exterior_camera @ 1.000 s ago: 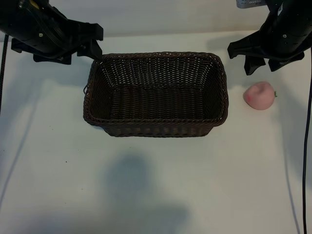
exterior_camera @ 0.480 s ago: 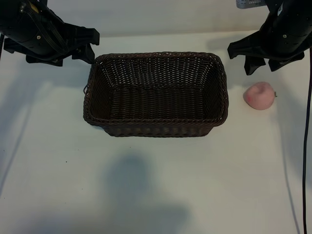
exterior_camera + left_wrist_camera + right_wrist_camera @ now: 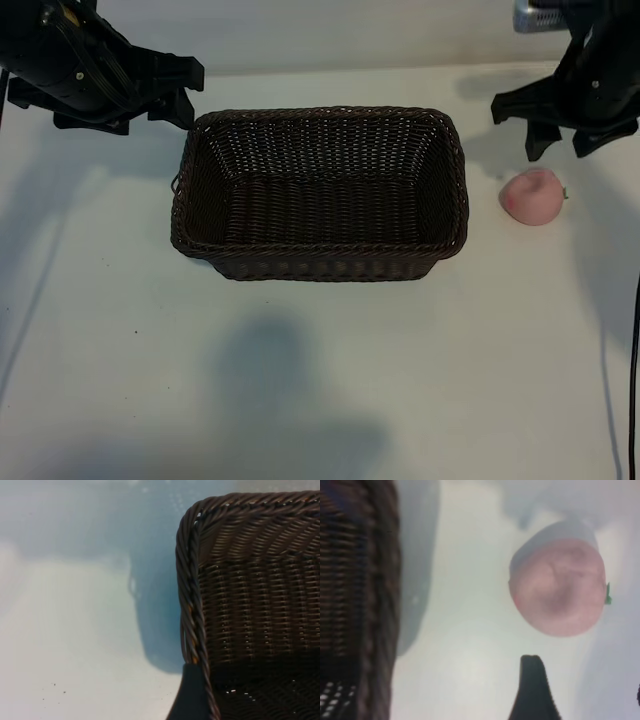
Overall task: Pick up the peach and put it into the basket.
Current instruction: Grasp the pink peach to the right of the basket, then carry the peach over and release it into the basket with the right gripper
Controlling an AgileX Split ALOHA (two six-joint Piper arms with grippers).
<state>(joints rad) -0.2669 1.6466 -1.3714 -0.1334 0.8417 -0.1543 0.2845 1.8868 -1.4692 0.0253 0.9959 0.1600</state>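
Peach (image 3: pixel 533 196) just below right tool (image 3: pixel 562 150).

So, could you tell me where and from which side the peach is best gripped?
Probably across its round middle, from straight above. The peach lies alone on the table, clear of the basket, with its stem pointing sideways. The right tool is open close by it.

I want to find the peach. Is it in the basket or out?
Out. The peach lies on the table beside the basket, which has nothing in it.
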